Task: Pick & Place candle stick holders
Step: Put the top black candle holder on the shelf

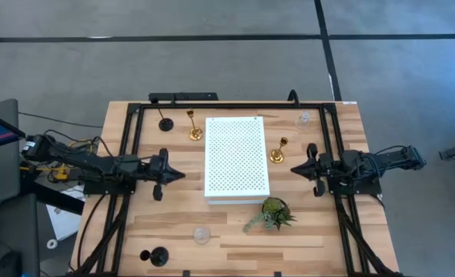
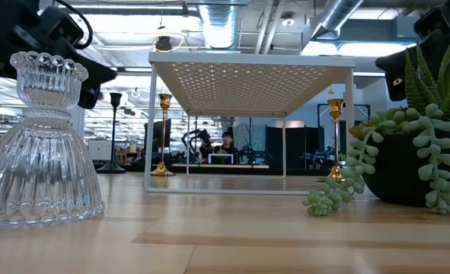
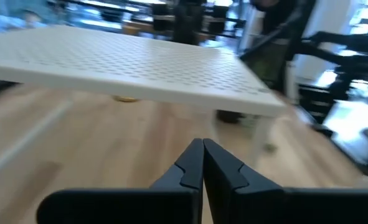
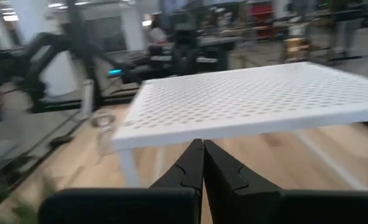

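Six candle stick holders stand on their round bases on the wooden table. A black one (image 1: 164,121) and a gold one (image 1: 194,131) stand at the far left of the white perforated board (image 1: 237,159). A second gold one (image 1: 279,151) and a clear glass one (image 1: 302,119) stand to the board's right. Another glass one (image 1: 202,235) (image 2: 38,144) and another black one (image 1: 156,256) stand near the front edge. My left gripper (image 1: 179,175) (image 3: 203,158) is shut and empty left of the board. My right gripper (image 1: 295,168) (image 4: 203,158) is shut and empty right of it, close to the gold holder.
A small green plant (image 1: 272,214) in a dark pot stands just in front of the board's near right corner. The board stands on thin legs (image 2: 150,129) above the table. Black frame rails (image 1: 127,138) run along the table's left, right and far sides.
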Robot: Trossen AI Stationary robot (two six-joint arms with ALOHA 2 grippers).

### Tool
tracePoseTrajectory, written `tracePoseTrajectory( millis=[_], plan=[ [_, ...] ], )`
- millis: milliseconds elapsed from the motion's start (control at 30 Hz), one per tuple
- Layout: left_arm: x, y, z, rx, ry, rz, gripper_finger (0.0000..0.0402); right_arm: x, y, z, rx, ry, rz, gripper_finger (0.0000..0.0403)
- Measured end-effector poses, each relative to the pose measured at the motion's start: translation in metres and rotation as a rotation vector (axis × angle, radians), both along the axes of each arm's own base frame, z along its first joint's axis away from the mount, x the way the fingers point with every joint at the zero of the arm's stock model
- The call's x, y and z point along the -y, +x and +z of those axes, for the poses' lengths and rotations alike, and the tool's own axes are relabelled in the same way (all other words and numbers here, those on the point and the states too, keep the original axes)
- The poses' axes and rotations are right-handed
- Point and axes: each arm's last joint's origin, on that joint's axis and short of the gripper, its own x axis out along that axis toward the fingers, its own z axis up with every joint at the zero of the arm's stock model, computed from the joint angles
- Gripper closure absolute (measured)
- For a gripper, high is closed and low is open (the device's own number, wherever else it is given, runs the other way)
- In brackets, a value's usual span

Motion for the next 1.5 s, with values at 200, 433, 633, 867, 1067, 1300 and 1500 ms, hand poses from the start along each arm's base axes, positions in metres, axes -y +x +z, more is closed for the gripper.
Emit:
tracePoseTrajectory(
  millis=[200, 433, 633, 867, 1067, 1300, 1500],
  plan=[
    [-0.004, 0.0, -0.001, -0.01, 0.023, 0.138, 0.0396, 0.002, 0.0, 0.0, 0.001, -0.04, -0.052, 0.0402],
    [-0.01, -0.001, -0.001, -0.029, 0.105, 0.293, 0.0397, 0.002, 0.0, 0.0, 0.001, -0.04, -0.052, 0.0402],
    [-0.019, 0.0, 0.007, -0.012, 0.096, 0.39, 0.0398, 0.002, 0.0, 0.0, 0.001, -0.04, -0.052, 0.0402],
    [-0.023, 0.004, 0.042, 0.033, 0.162, 0.389, 0.0398, 0.002, 0.0, 0.0, 0.0, -0.041, -0.053, 0.0402],
    [-0.032, 0.001, 0.042, -0.168, 0.198, 0.619, 0.0398, 0.002, 0.0, 0.0, 0.0, -0.041, -0.053, 0.0402],
    [-0.036, -0.005, 0.05, -0.301, 0.181, 0.708, 0.0398, 0.002, 0.0, 0.0, -0.001, -0.041, -0.053, 0.0402],
    [-0.037, -0.026, 0.063, -0.355, 0.131, 0.735, 0.0398, 0.002, 0.0, 0.0, -0.001, -0.041, -0.053, 0.0402]
  ],
)
